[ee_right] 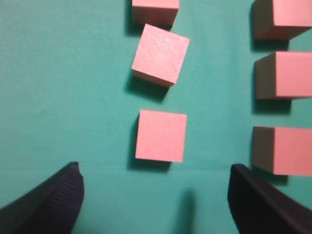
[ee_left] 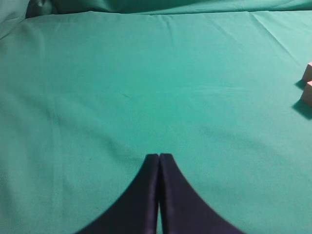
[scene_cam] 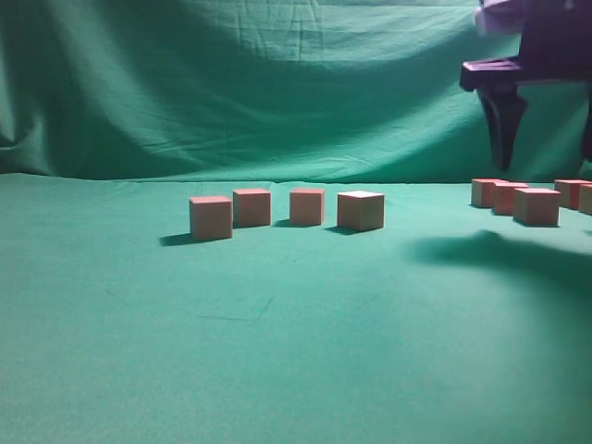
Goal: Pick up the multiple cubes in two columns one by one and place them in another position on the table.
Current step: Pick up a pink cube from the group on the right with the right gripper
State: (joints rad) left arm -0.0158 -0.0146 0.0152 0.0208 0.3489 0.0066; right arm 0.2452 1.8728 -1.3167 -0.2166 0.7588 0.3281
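Tan cubes (scene_cam: 361,211): four in a row, five clustered at right.

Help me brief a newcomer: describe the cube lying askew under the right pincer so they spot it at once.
In the right wrist view, start at the open right pincer above the table. Two columns of cubes run away from it; take the left column. The second cube up is it: the only one twisted out of line.
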